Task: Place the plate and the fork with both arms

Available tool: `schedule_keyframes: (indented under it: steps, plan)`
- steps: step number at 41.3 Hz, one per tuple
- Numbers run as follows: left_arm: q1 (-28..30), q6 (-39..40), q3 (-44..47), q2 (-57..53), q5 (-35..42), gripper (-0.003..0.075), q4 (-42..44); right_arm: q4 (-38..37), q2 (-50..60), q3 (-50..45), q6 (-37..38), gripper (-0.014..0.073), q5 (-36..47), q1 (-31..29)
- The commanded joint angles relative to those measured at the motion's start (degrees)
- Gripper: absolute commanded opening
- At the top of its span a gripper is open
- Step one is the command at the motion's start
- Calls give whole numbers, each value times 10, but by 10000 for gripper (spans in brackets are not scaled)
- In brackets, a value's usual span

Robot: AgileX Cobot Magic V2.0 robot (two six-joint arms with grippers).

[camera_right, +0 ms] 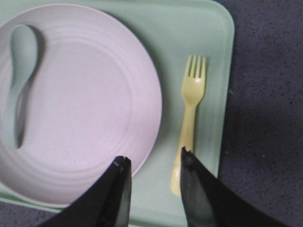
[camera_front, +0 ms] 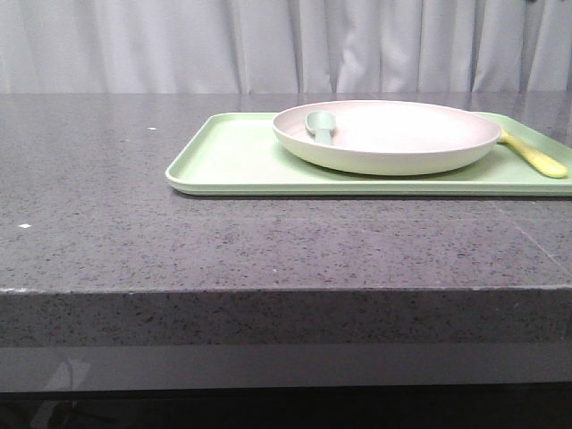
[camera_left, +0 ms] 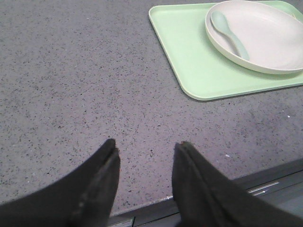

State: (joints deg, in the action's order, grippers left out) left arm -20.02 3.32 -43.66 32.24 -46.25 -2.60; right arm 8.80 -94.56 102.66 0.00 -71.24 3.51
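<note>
Matte round plate [camera_right: 90, 104], slim pale-yellow fork [camera_right: 190, 111] beside it on flat tray [camera_right: 213, 38].

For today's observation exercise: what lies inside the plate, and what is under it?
Inside the plate lies a grey-green spoon. Under it is the light-green tray; the tray surface beneath the plate is covered.

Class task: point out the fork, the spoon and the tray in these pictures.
fork [camera_right: 191, 99]: right wrist view, on its neck below the tines.
spoon [camera_left: 226, 29]: left wrist view, on its bowl end.
tray [camera_front: 232, 156]: front view, on its bare left floor.
</note>
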Motion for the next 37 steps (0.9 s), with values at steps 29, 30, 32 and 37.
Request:
schedule_keyframes:
  steps: [29,30,32,37]
  plan:
    - [0,7,-13,1,42,283,-2,-15,475,-394,-45,291,95,59]
    - [0,7,-13,1,42,283,-2,-15,490,-406,-45,291,98,59]
    - [0,7,-13,1,42,283,-2,-15,514,-423,-40,291,103,59]
    - [0,7,-13,1,42,283,-2,-15,578,-466,-23,291,111,59]
